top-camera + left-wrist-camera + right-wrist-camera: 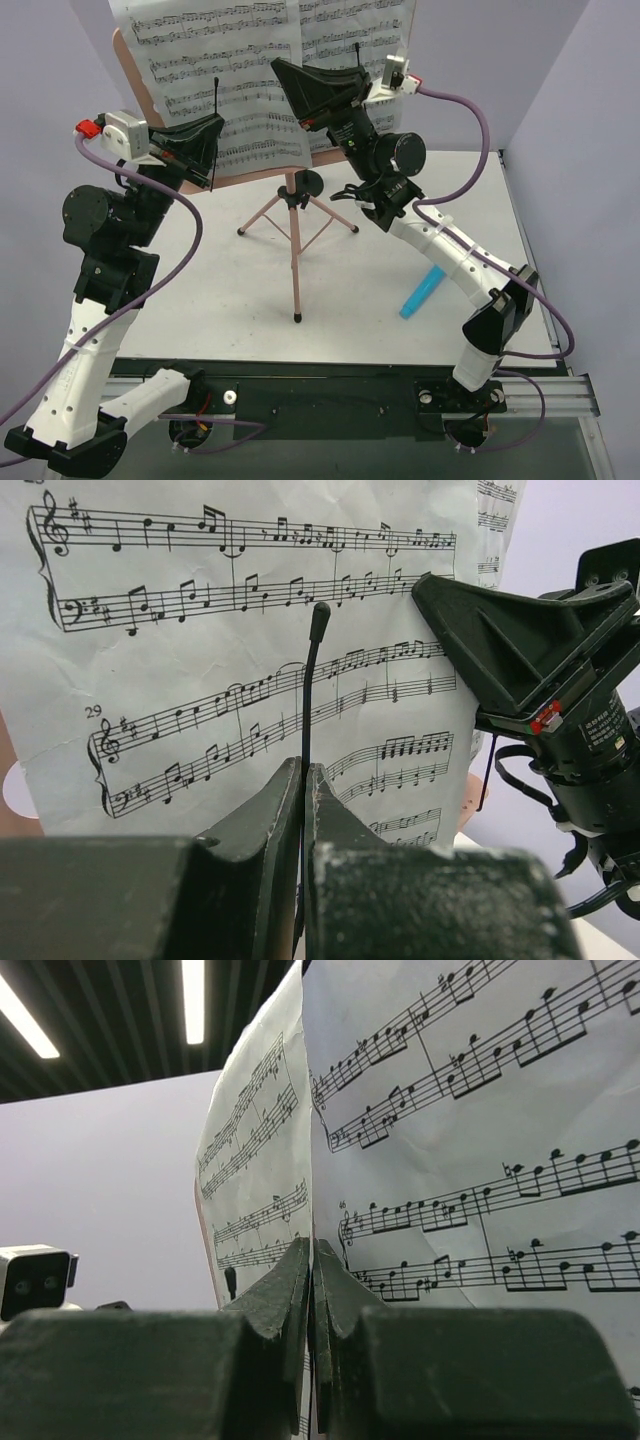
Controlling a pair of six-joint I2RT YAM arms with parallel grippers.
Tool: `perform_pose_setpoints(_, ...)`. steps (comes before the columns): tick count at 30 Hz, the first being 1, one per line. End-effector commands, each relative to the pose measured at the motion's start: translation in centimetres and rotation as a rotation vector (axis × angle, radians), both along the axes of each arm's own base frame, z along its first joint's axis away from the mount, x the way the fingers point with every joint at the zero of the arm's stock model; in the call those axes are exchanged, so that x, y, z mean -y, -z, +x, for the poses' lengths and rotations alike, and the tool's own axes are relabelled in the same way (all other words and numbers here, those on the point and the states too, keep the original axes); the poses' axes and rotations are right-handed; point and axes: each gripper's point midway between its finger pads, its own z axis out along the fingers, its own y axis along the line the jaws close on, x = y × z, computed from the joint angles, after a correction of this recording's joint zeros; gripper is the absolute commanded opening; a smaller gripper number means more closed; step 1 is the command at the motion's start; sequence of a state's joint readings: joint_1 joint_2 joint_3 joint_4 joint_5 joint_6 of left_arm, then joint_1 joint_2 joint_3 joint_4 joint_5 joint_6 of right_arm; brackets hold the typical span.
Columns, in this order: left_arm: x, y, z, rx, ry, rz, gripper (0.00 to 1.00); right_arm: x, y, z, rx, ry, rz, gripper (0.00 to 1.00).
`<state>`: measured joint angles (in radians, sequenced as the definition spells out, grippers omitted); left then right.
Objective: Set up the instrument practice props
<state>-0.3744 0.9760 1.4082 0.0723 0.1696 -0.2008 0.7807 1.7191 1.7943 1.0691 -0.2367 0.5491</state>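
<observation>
Your left gripper [303,767] clamps the thin black wire page-holder [311,680], which stands straight up from its fingers; your right gripper's [312,1247] fingers are together.

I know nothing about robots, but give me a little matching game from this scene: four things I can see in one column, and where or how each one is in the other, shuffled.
Things:
1. tripod
2. blue object
3. black wire page-holder
4. sheet-music pages

Places or states:
A. lying flat on the table
B. pinched between the fingers of the left gripper
C. white, propped against the pink desk
D. pink, standing with its legs spread

Pairs: 1-D, 2-A, 3-B, 4-C
</observation>
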Motion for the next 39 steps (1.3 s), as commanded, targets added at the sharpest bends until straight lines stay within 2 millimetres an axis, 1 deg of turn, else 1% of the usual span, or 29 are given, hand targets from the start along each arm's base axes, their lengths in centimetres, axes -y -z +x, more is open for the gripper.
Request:
perform_pose_setpoints(1,-0.5,-3.1,-2.5,0.111,0.037,-0.047,0.0,2.4,-4.1,-2.8,0.124,0.002,0.133,0.0)
perform_pose_setpoints(7,-0.7,-3.2,-2.5,0.111,0.037,-0.052,0.0,1.8,-3.9,-2.5,0.122,-0.007,0.145,0.0)
perform_pose_setpoints(8,-0.7,-3.2,-2.5,0.11,0.04,-0.053,0.0,1.9,-4.1,-2.8,0.127,-0.01,0.151,0.0)
perform_pose_setpoints(11,-0.8,-3.2,-2.4,0.108,0.039,-0.054,0.0,1.5,-3.7,-2.5,0.123,-0.014,0.15,0.0)
perform_pose_setpoints(18,-1.2,-3.1,-2.4,0.107,0.031,-0.063,0.0,1.0,-3.6,-2.5,0.12,-0.027,0.167,0.0)
perform_pose_setpoints(26,-1.4,-3.0,-2.4,0.107,0.027,-0.066,0.0,0.3,-3.7,-2.7,0.127,-0.044,0.174,0.0)
perform_pose_setpoints(32,-1.6,-3.0,-2.3,0.108,0.024,-0.068,0.0,-0.5,-3.3,-2.7,0.124,-0.054,0.162,0.0)
perform_pose_setpoints(39,-1.7,-2.8,-2.1,0.104,0.026,-0.069,0.0,-0.9,-3.0,-2.6,0.125,-0.059,0.155,0.0)
